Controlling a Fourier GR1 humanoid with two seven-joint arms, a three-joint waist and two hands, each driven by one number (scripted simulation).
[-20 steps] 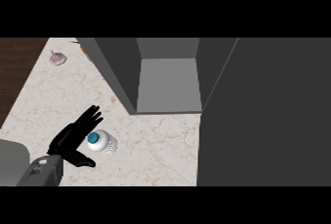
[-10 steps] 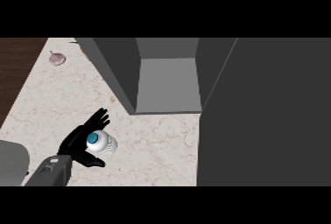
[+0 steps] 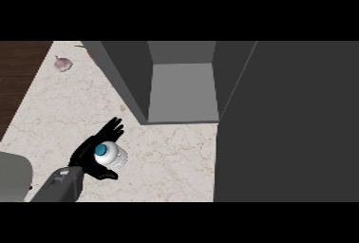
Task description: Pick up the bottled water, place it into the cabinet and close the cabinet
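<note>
Left hand [image 3: 89,153] beside bottled water [image 3: 111,155] (label unreadable).

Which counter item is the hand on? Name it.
The bottled water, with its blue cap, has the left hand against it. The small pinkish item lies apart at the counter's far corner.

Setting: a kitchen. Indicators: a pale marble-patterned bench [image 3: 168,156] edged by dark wood flooring [image 3: 21,71], a grey cabinet [image 3: 182,90] standing open on it, and a garlic bulb [image 3: 63,63] lying near the bench's far corner.
</note>
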